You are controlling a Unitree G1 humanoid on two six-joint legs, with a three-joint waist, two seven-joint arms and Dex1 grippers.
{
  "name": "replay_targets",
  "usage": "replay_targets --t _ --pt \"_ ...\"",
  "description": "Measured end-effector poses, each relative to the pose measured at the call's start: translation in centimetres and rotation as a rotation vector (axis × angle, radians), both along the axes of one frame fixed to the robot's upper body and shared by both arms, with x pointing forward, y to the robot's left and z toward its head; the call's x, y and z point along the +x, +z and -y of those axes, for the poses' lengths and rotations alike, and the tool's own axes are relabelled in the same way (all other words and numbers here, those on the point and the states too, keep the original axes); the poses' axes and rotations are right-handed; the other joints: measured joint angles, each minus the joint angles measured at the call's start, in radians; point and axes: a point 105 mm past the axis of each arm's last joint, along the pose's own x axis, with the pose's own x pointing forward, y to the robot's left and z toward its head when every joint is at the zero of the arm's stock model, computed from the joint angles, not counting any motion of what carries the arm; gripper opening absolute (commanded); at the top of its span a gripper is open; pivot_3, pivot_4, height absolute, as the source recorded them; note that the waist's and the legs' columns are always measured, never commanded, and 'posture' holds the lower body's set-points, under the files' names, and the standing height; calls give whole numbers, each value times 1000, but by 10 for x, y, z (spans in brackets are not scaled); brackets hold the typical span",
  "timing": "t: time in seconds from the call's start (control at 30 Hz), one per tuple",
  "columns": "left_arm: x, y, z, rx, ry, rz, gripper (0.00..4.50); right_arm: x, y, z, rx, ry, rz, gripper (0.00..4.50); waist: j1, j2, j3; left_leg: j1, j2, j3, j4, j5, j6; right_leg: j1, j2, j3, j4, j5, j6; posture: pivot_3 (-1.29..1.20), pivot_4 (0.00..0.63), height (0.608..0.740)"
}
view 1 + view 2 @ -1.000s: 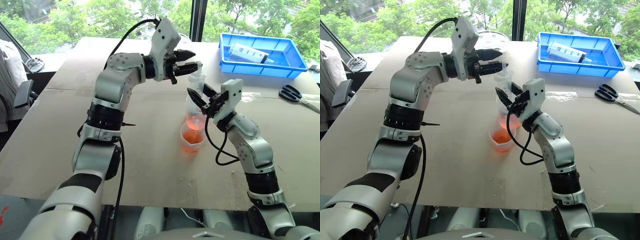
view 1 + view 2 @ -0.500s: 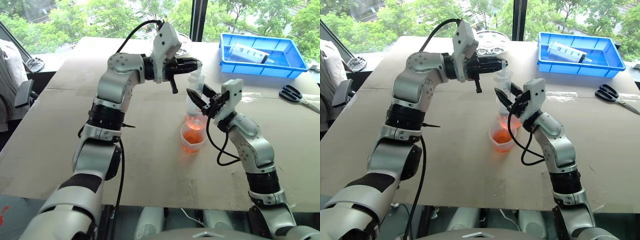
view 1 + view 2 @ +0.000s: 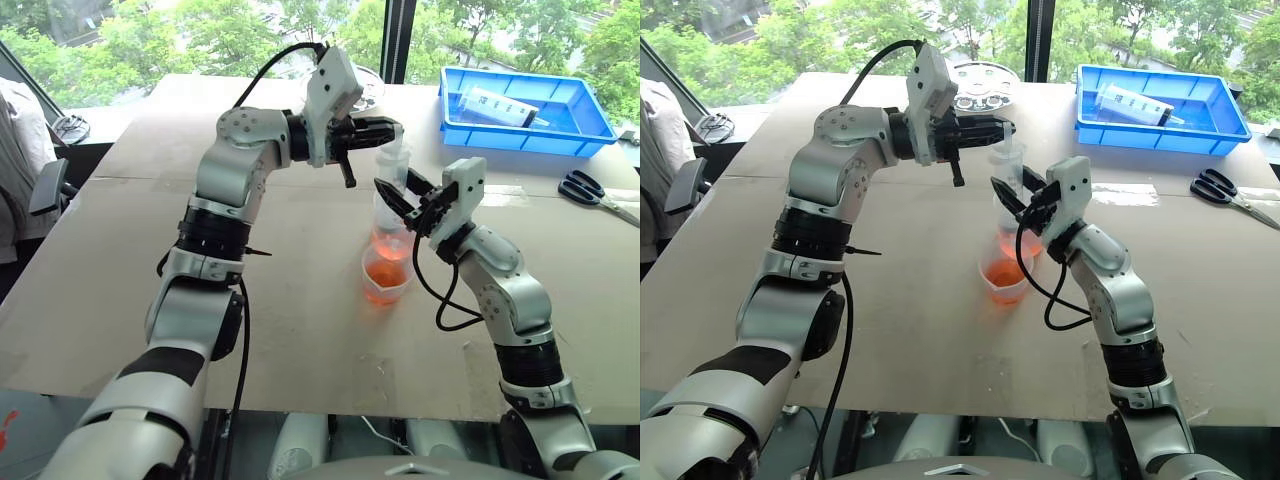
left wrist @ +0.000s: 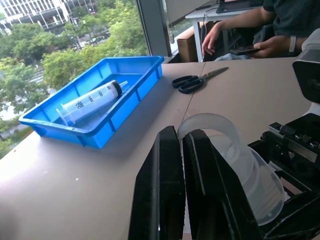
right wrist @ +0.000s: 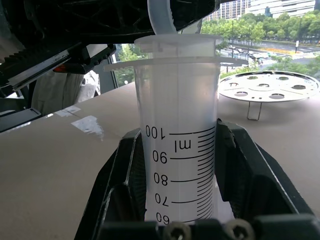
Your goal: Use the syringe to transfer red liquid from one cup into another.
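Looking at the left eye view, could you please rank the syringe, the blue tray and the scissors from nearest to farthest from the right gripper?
1. The syringe, clamped in the right gripper.
2. The blue tray, beyond it, toward the window.
3. The scissors, far off at the table's right edge.

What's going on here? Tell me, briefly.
The robot holds the syringe with both arms. The right gripper clamps the barrel upright over the cup; both hold red liquid. The left gripper is shut on the plunger's top.
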Motion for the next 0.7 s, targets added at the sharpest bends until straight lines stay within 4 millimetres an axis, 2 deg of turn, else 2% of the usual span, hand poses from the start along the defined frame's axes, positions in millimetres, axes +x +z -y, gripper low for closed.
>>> replay_targets --t 0.7 --pt "7 12 4 -10 4 -11 0 2 1 3 -2 -15 -4 1465 0 0 0 0 0 0 0 0 0 0 0 0 0 0 0 0 150 740"
